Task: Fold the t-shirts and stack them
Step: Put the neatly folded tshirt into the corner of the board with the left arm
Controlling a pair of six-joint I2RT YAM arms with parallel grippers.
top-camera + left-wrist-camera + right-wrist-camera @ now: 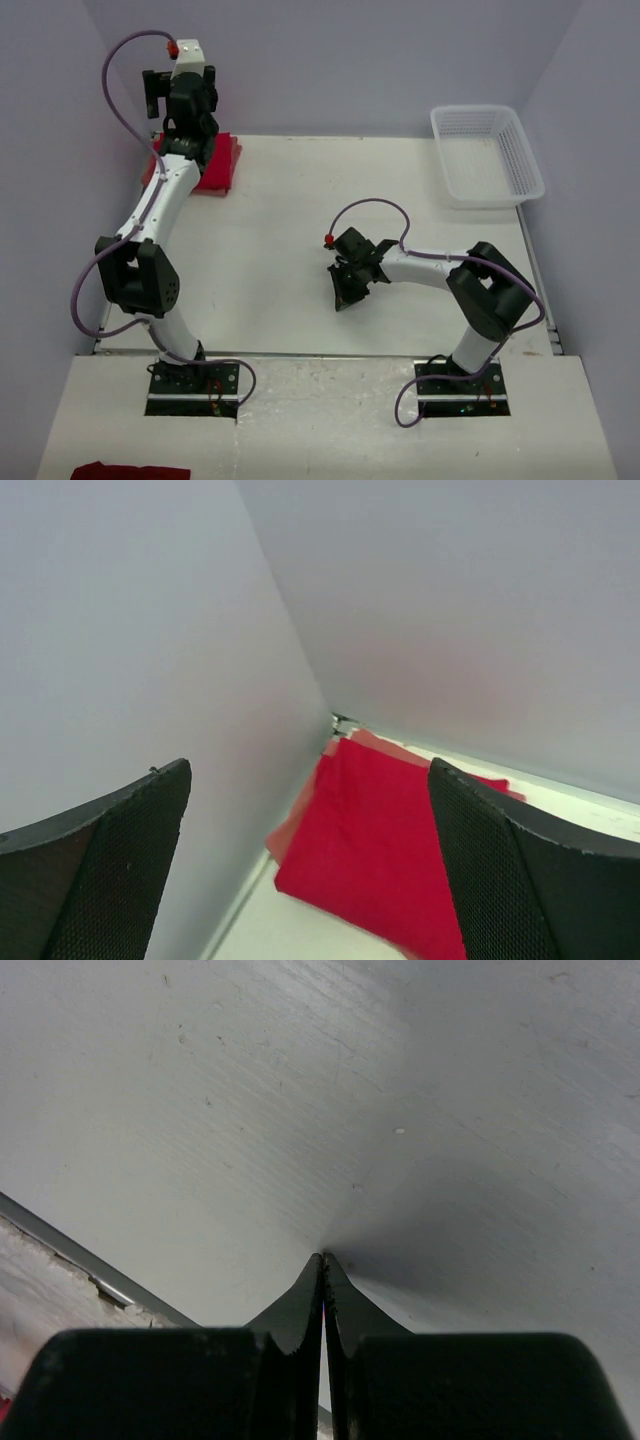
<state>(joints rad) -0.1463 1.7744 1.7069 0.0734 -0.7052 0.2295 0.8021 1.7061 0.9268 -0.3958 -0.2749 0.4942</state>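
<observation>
Cloth (130,470), dark red, lies on the near ledge by the left base. The frame edge cuts it off, so I cannot tell whether it is a shirt.

Further in, the right gripper (350,288) points down at the middle of the table (280,250), well apart from the folded shirts. Its wrist view shows the fingers (300,1310) pressed together with nothing between them. The tips are at or just above the surface. Shadow gathering there suggests contact, but that cannot be settled. It looks parked out of the way, since the work is at the far left corner.

There the left arm reaches over the stack. The left gripper (310,780) hangs above it with fingers (110,870) spread wide, holding nothing. This reads as a release with the stack set down, or as a pause before a grasp.

The red shirt (380,850) lies folded on top of the salmon shirt (288,825), whose edges peep out on the wall side and the far side. Both sit tight in the corner against the wall (120,630), probably to keep the middle free. From above, the arm covers much of the stack, so the neatness of the folds is hard to judge.

At the far right corner stands the basket (487,155), well apart from the shirts.
</observation>
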